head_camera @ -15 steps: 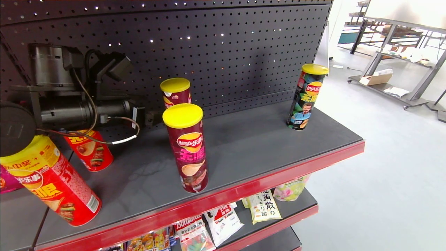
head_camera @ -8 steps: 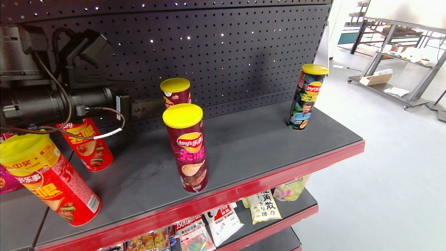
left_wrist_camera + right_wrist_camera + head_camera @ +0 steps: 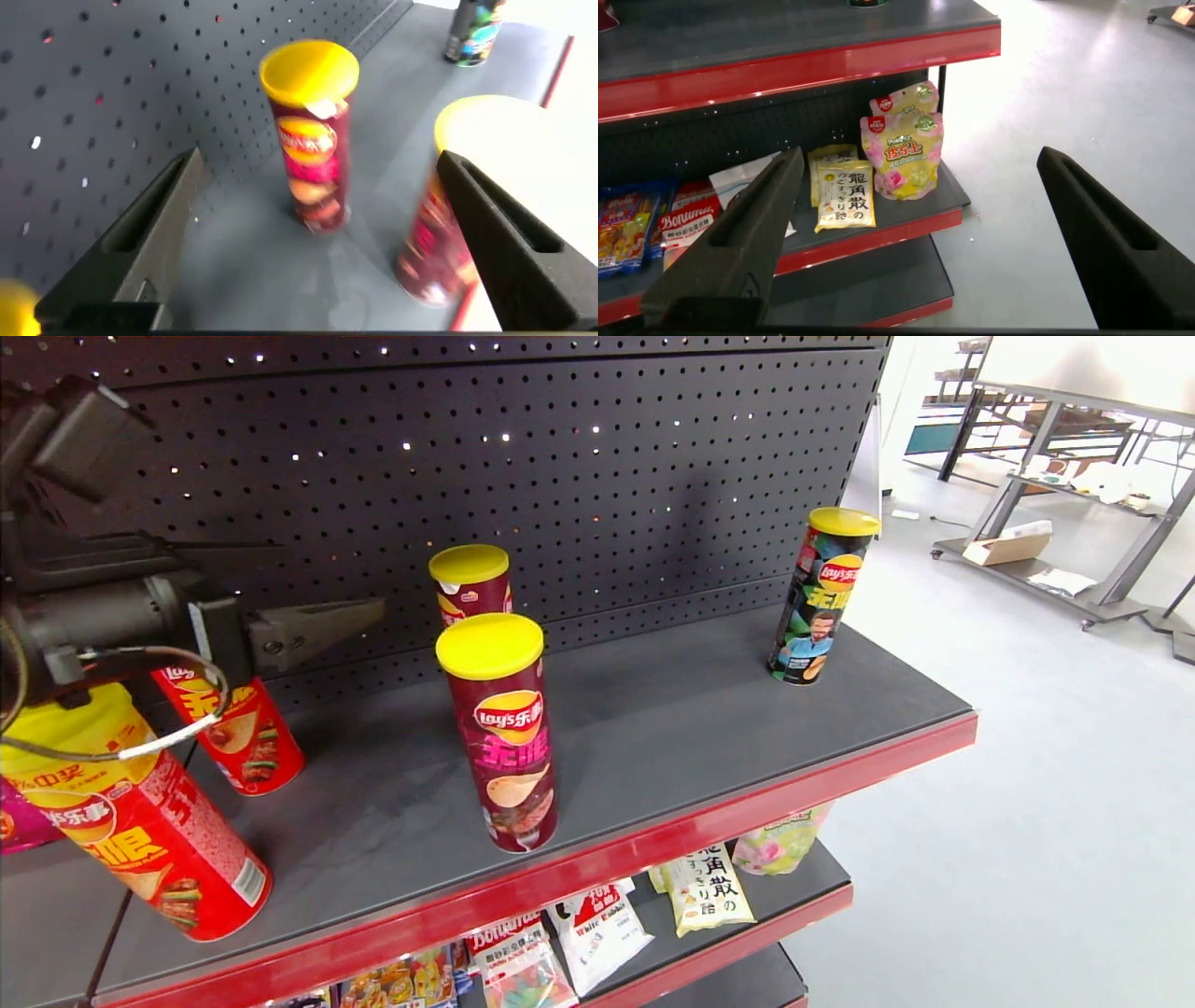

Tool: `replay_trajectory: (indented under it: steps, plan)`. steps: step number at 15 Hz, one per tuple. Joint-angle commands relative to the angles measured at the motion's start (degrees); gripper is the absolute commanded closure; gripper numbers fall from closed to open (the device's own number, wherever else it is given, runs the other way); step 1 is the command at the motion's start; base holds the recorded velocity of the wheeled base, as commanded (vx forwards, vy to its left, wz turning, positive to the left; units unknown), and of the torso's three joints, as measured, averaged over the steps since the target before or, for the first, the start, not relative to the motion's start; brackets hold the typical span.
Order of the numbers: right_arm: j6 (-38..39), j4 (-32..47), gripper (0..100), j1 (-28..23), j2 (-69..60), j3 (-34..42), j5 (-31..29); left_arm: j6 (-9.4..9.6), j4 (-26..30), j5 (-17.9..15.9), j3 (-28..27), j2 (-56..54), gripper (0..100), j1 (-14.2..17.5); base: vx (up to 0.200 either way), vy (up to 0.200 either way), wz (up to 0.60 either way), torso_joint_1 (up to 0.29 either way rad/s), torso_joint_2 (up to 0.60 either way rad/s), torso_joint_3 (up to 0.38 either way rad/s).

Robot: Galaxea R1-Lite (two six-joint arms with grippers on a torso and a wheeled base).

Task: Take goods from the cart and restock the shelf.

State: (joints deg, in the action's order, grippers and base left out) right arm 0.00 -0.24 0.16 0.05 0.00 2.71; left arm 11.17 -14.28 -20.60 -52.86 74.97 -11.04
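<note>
Backing off toward 9 o'clock, the left hand now sits farther from the back can than a second ago, and a little higher. None of the cans has stirred.

That back can stands upright near the pegboard, touching nothing. The front can is just beside it at 6 o'clock, near the red lip of the shelf. A dark can stands well apart at 3 o'clock, by the shelf's end. Two red cans stand at 8 o'clock, under the arm.

The left hand's fingers are spread wide with nothing between them, and the back can shows through the gap. The right hand is also spread and empty, held low and facing the snack bags on the lower shelf.

The step looks like clearing the arm off the shelf so it can fetch more goods. It is best to pull straight back along the line the hand points, without swinging toward 6 o'clock, where the front can is easily knocked. The fingers should stay apart until they are clear. The arm needs height, because its cable loops down over the red cans and could drag one over.
</note>
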Motion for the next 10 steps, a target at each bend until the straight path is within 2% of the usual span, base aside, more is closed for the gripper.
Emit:
replay_trajectory:
  steps: [1,2,3,4,5,6,7,8,9,10]
  plan:
    - [0.0,-0.02,0,0.02,0.04,0.0,0.02,-1.85,1.71,-0.32,6.8,-13.71,0,0.32,0.0,0.0,0.0,0.0,0.0,0.0]
    - [0.0,-0.02,0,0.02,0.04,0.0,0.02,-3.17,10.41,0.3,7.16,-22.24,0,0.41,0.0,0.0,0.0,0.0,0.0,0.0]
    - [0.0,-0.02,0,0.02,0.04,0.0,0.02,-4.31,13.66,0.65,6.89,-24.87,0,0.59,0.0,0.0,0.0,0.0,0.0,0.0]
    - [0.0,-0.02,0,0.02,0.04,0.0,0.02,-6.6,20.78,3.29,6.8,-32.52,0,0.67,0.0,0.0,0.0,0.0,0.0,0.0]
    - [0.0,-0.02,0,0.02,0.04,0.0,0.02,-7.3,25.44,6.72,6.89,-36.92,0,0.94,0.0,0.0,0.0,0.0,0.0,0.0]
    - [0.0,-0.02,0,0.02,-0.05,0.0,0.02,-8.97,30.01,10.93,7.33,-41.05,0,1.55,0.0,0.0,0.0,0.0,0.0,0.0]
    - [0.0,-0.02,0,0.02,0.04,0.0,0.02,-10.55,31.85,13.13,8.03,-42.8,0,1.9,0.0,0.0,0.0,0.0,0.0,0.0]
    - [0.0,-0.02,0,0.02,0.04,0.0,0.02,-14.33,33.87,16.65,10.67,-46.94,0,1.99,0.0,0.0,0.0,0.0,0.0,0.0]
    - [0.0,-0.02,0,0.02,0.04,0.0,0.02,-14.86,34.84,17.97,12.25,-49.22,0,2.08,0.0,0.0,0.0,0.0,0.0,0.0]
    - [0.0,-0.02,0,0.02,0.04,0.0,0.02,-14.86,38.53,20.34,15.07,-53.7,0,2.17,0.0,0.0,0.0,0.0,0.0,0.0]
